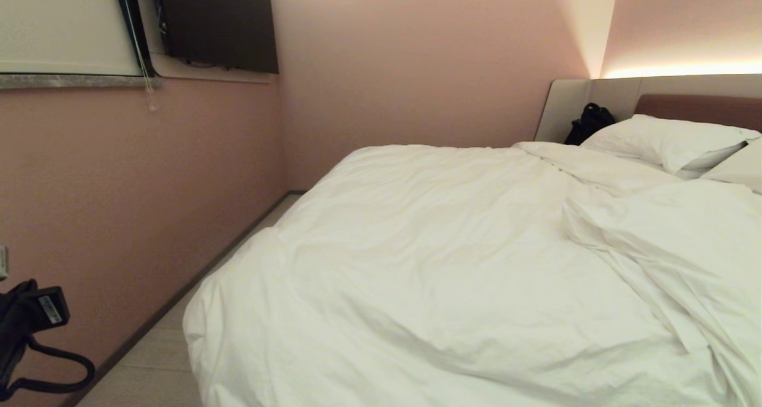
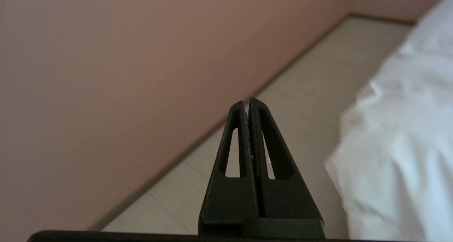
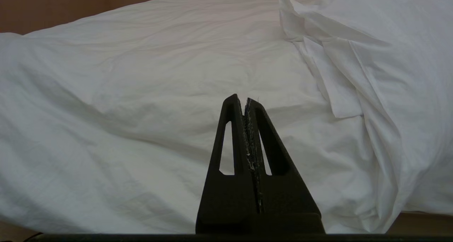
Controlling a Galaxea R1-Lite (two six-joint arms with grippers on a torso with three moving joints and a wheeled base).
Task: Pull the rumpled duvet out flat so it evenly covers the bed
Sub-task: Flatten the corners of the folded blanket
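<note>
The white duvet [image 1: 452, 264] lies rumpled over the bed, whose mauve headboard [image 1: 696, 106] shows at the back right. One part of the duvet is bunched and folded over on the right side [image 1: 667, 240], and its near-left corner hangs over the bed's edge [image 1: 220, 335]. My left arm [image 1: 27, 326] is low at the left by the wall. My left gripper [image 2: 247, 102] is shut and empty, over the floor strip, apart from the duvet [image 2: 400, 146]. My right gripper [image 3: 244, 99] is shut and empty, facing the duvet [image 3: 141, 93] without touching it.
Two white pillows [image 1: 667, 139] lie at the headboard, with a black bag [image 1: 589, 124] beside them. A pink wall [image 1: 119, 187] runs close along the bed's left side, leaving a narrow strip of pale floor [image 1: 155, 359]. A dark panel [image 1: 217, 23] hangs high on the wall.
</note>
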